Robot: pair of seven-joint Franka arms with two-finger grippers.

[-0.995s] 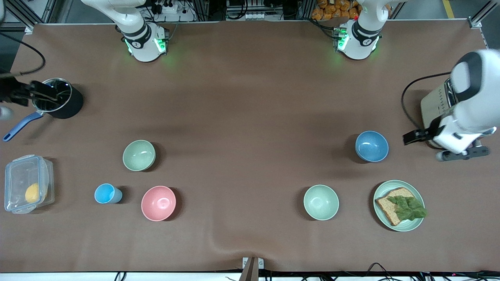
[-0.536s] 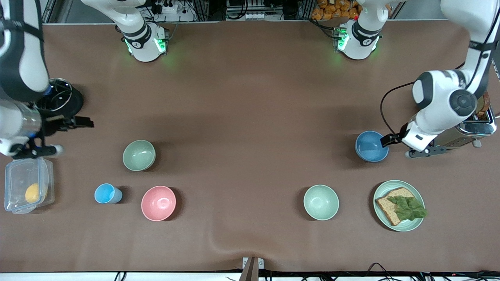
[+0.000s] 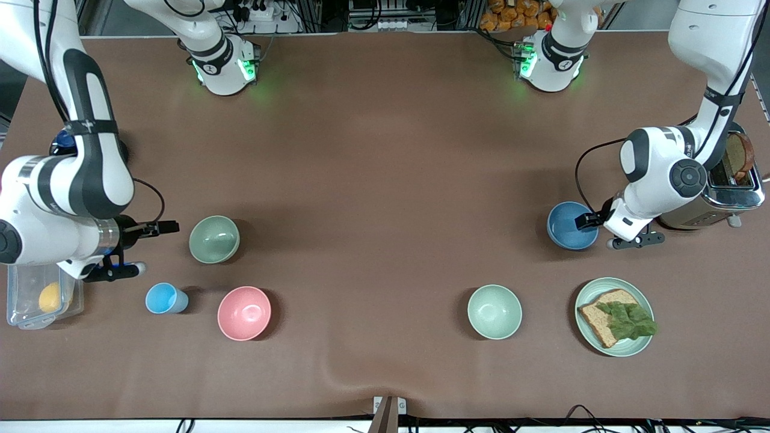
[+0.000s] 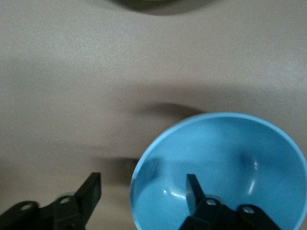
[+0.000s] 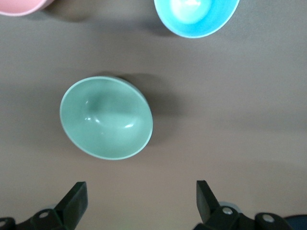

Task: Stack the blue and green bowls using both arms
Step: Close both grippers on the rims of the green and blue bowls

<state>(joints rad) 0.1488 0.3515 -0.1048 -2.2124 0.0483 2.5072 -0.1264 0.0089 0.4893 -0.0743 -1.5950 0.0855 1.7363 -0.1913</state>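
Blue bowl rim between left fingers.

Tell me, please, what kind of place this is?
Probably a robotics lab staged as a kitchen: two arms bolted to a brown-covered table, a toaster holding bread, and a plate with a lettuce sandwich.

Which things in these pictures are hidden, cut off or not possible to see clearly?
- Black pot, front view: almost fully hidden by the right arm.
- Clear box with a yellow item, front view: partly covered by the right arm.
- Toaster, front view: partly hidden by the left arm.
- Blue bowl, left wrist view: lower part cut off by the picture edge; the open left gripper straddles its rim.
- Pink bowl, right wrist view: only a sliver at the edge.
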